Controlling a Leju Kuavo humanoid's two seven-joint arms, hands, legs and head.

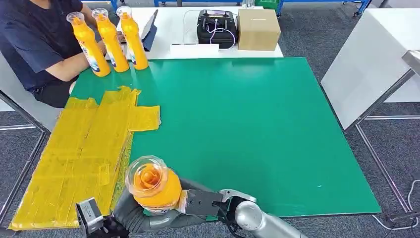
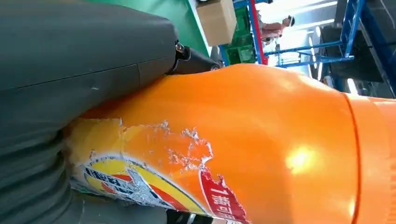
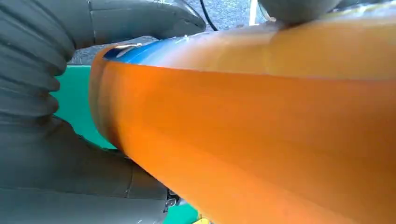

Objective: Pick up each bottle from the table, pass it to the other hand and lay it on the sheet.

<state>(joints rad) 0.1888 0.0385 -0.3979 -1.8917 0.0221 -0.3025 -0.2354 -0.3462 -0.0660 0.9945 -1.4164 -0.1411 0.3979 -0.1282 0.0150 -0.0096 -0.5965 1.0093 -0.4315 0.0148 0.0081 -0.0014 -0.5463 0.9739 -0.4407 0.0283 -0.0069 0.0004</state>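
Note:
An orange bottle (image 1: pixel 152 184) with a clear cap stands upright above the table's near edge, beside the yellow sheet (image 1: pixel 81 148). My left hand (image 1: pixel 130 214) wraps its middle from the left, and my right hand (image 1: pixel 198 202) presses against it from the right. In the left wrist view the left hand (image 2: pixel 84 56) lies over the torn-label bottle (image 2: pixel 261 140). In the right wrist view the right hand (image 3: pixel 46 154) cradles the bottle (image 3: pixel 261 140). Three more orange bottles (image 1: pixel 111 42) stand at the far left of the green table (image 1: pixel 247 124).
A person in a dark shirt (image 1: pixel 34 39) sits at the far left, with a hand behind the three bottles. Beyond the green surface are a cardboard box (image 1: pixel 257 29) and a black device (image 1: pixel 216 27). A white table (image 1: pixel 376 54) stands to the right.

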